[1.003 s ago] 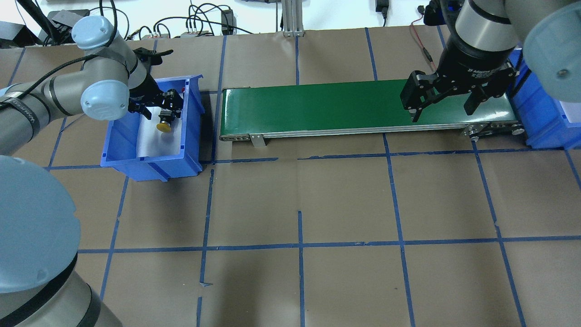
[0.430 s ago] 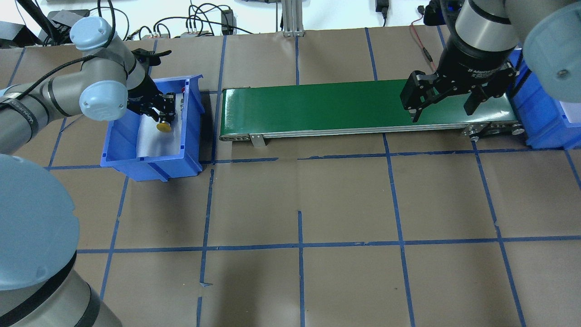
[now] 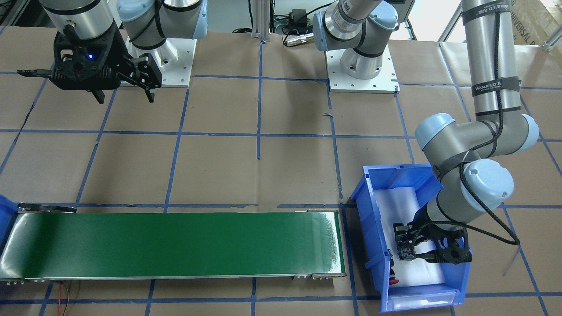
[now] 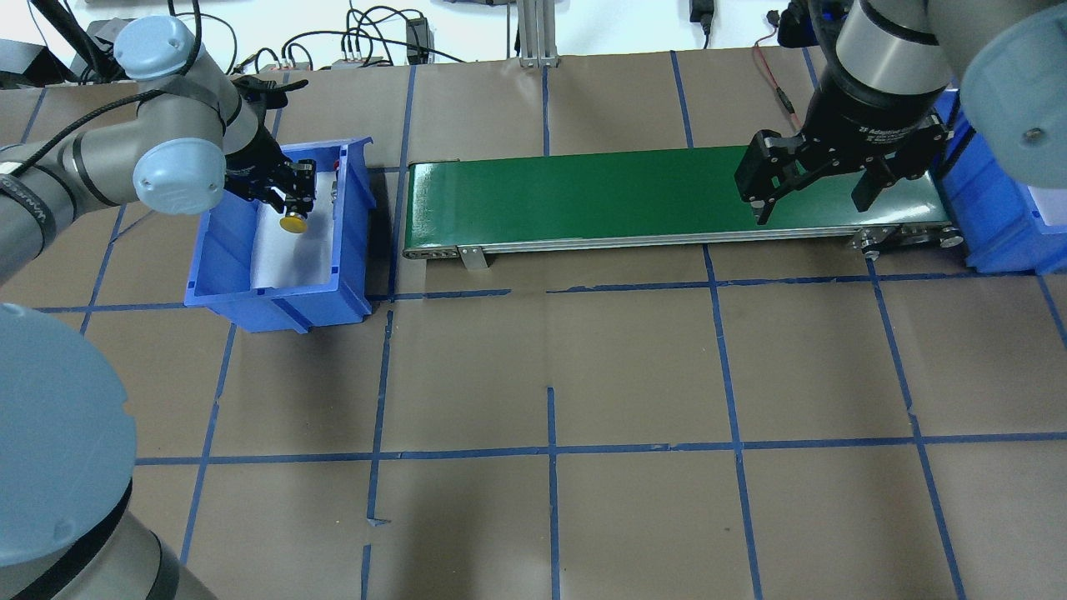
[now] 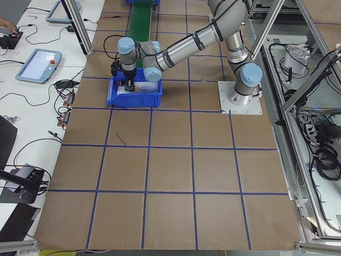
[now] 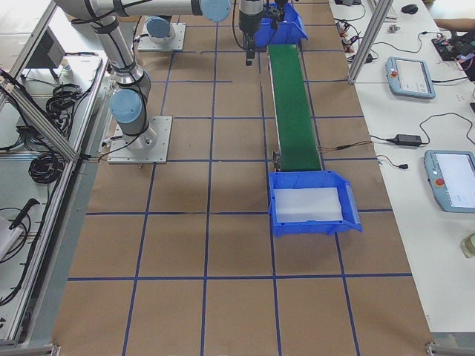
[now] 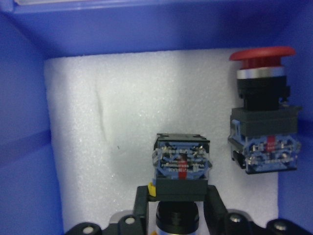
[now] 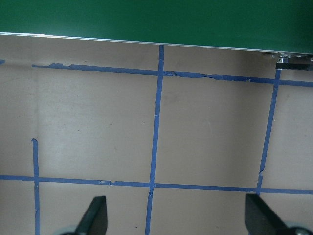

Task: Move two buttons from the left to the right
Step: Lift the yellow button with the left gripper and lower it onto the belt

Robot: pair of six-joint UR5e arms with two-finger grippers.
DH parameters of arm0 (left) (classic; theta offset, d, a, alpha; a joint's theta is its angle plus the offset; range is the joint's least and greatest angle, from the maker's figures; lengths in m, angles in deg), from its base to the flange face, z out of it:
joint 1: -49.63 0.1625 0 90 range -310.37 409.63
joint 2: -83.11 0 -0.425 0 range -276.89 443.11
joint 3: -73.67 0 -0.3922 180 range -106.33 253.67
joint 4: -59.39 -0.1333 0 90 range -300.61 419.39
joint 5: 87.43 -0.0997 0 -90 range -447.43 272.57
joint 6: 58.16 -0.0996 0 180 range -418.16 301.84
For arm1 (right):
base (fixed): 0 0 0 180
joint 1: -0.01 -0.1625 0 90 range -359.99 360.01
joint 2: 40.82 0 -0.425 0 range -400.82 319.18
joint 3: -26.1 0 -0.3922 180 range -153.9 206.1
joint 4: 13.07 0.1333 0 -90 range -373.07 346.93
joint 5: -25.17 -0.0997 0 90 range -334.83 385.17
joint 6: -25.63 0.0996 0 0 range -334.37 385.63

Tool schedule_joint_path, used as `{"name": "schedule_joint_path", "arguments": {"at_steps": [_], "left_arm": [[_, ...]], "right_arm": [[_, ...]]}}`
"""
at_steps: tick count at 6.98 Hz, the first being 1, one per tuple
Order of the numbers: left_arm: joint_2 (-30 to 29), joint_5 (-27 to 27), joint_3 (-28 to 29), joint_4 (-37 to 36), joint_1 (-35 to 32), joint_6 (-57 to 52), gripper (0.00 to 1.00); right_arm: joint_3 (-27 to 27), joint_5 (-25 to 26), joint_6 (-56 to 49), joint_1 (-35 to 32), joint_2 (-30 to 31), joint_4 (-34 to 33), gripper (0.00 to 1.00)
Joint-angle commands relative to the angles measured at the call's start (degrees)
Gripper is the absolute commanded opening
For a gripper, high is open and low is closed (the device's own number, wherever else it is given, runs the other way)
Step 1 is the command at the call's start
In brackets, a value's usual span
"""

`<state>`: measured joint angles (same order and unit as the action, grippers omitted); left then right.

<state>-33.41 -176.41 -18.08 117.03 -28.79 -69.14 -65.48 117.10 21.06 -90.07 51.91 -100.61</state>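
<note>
Now | brown table [image 4: 633,367], blue tape grid [image 4: 550,450] | left tool [image 7: 177,208] holds yellow button [image 4: 292,223]

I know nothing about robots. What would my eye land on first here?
The long green conveyor belt stands out, with the right claw hanging open near its right end. At its left end sits a blue bin, where the left claw grips a yellow button beside a red button lying on white foam.
</note>
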Motion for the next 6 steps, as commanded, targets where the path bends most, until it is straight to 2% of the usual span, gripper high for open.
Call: {"name": "schedule_joint_path", "arguments": {"at_steps": [1, 3, 6], "left_arm": [[6.98, -0.32, 1.38, 8.75, -0.25, 0.52, 0.25], [11.13, 0.29, 1.48, 10.73, -1.91, 6.8, 0.25], [10.27, 0.04, 3.06, 9.86, -13.22, 24.36, 0.25]], "right_arm": [[0.0, 0.0, 0.0, 0.0, 0.0, 0.0, 1.0], [0.0, 0.0, 0.0, 0.0, 0.0, 0.0, 1.0], [0.0, 0.0, 0.0, 0.0, 0.0, 0.0, 1.0]]}}
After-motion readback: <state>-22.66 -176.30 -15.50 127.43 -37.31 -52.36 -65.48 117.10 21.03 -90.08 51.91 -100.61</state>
